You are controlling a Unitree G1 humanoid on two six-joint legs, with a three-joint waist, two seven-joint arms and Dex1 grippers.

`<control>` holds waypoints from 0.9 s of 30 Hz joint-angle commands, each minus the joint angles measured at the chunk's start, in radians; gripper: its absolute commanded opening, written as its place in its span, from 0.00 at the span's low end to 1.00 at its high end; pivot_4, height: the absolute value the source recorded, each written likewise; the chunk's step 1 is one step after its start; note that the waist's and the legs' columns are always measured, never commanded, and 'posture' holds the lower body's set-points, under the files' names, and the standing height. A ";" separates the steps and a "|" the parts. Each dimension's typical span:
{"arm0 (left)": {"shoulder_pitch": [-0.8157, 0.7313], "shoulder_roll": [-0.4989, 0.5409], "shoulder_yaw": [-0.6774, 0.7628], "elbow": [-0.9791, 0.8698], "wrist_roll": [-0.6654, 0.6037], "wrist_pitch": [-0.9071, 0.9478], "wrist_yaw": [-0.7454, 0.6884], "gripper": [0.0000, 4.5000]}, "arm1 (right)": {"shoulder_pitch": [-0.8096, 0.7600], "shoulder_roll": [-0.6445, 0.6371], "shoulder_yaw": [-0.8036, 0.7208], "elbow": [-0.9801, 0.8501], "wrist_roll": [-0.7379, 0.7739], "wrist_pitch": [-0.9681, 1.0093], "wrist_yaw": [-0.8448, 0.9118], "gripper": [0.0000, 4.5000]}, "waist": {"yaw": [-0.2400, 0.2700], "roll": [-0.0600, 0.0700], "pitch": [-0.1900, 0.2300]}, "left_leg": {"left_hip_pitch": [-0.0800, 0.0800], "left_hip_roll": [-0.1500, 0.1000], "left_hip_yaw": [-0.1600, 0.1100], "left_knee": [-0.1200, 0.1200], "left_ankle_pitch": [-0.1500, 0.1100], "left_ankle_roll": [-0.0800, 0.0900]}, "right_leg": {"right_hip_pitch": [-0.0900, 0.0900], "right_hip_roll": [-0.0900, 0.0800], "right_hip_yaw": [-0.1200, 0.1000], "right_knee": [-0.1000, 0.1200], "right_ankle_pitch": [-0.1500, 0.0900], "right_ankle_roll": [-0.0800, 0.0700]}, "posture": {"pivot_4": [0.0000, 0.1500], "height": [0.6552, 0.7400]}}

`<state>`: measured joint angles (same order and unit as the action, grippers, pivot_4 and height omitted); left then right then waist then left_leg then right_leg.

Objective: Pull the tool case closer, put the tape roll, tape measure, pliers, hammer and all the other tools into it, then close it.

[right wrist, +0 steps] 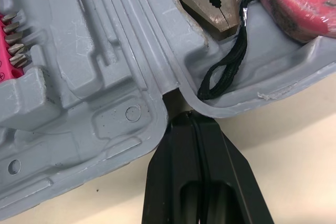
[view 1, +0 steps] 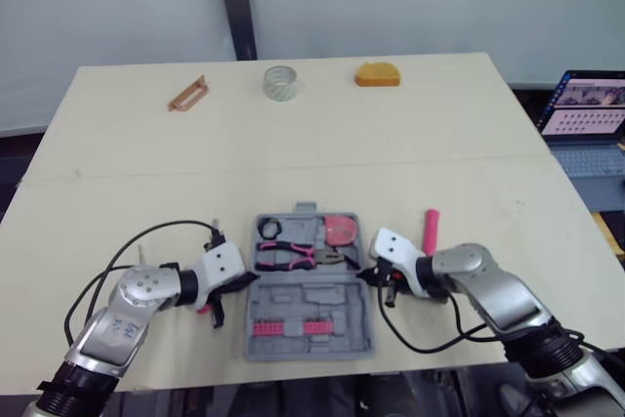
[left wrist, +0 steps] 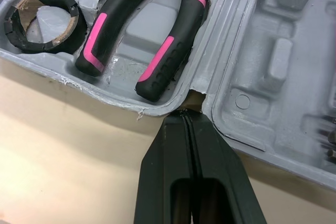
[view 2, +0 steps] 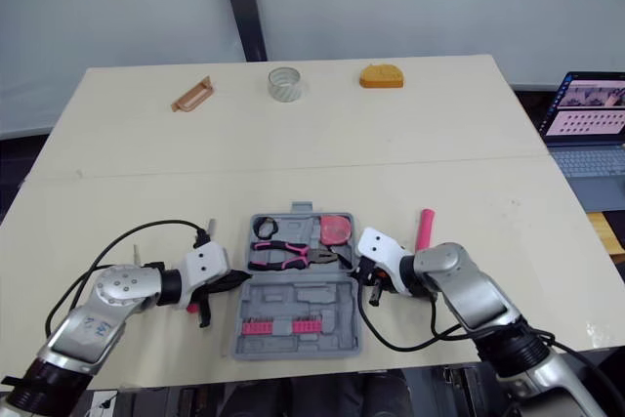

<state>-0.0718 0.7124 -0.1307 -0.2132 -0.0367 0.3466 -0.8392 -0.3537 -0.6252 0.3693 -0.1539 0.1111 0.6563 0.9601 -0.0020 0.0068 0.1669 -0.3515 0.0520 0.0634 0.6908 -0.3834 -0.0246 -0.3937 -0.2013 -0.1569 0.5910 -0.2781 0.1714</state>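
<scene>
The tool case [view 1: 312, 295] lay open near the front edge of the table [view 1: 146, 163], set between the two arms. Its far half held a black tape roll [left wrist: 44, 19], the pink-and-black pliers [view 1: 293, 255] and a pink tape measure [view 1: 340, 229]. Its near half carried a row of pink bit holders [view 1: 288, 327] in the moulded grey tray. The left gripper [left wrist: 185, 115] sat at the case's left side with its two black fingers pressed flat together and nothing between them. Its tip was at the notch where the two halves join. The right gripper [right wrist: 185, 116] mirrored it on the right side, fingers likewise closed on nothing, its tip just at the hinge gap beside the tape measure's black wrist loop [right wrist: 223, 72]. A pink-handled tool [view 1: 431, 229] lay on the table just right of the case, beyond the right gripper (what kind of tool could not be told). Along the far edge, well apart from the case, stood a pale translucent roll [view 1: 280, 82] between a brown handle-shaped piece [view 1: 187, 94] and an orange object [view 1: 378, 74]. An open laptop [view 1: 586, 109] sat off the table's right side.
</scene>
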 commanded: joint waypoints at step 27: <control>-0.044 -0.048 -0.022 -0.003 -0.003 -0.050 0.000 0.00 | -0.033 0.057 -0.009 0.023 -0.029 -0.061 -0.010 0.01 | -0.001 0.000 0.000 | 0.000 0.000 0.000 0.000 0.000 0.000 | 0.000 0.000 0.000 0.000 0.000 0.000 | 1.00 1.00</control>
<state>-0.1009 0.6859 -0.1293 -0.1770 -0.0262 0.3291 -0.8269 -0.3703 -0.5954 0.3476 -0.1121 0.0735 0.6269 0.9601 -0.0031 0.0068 0.1669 -0.3514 0.0520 0.0633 0.6909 -0.3834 -0.0246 -0.3937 -0.2013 -0.1570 0.5911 -0.2781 0.1715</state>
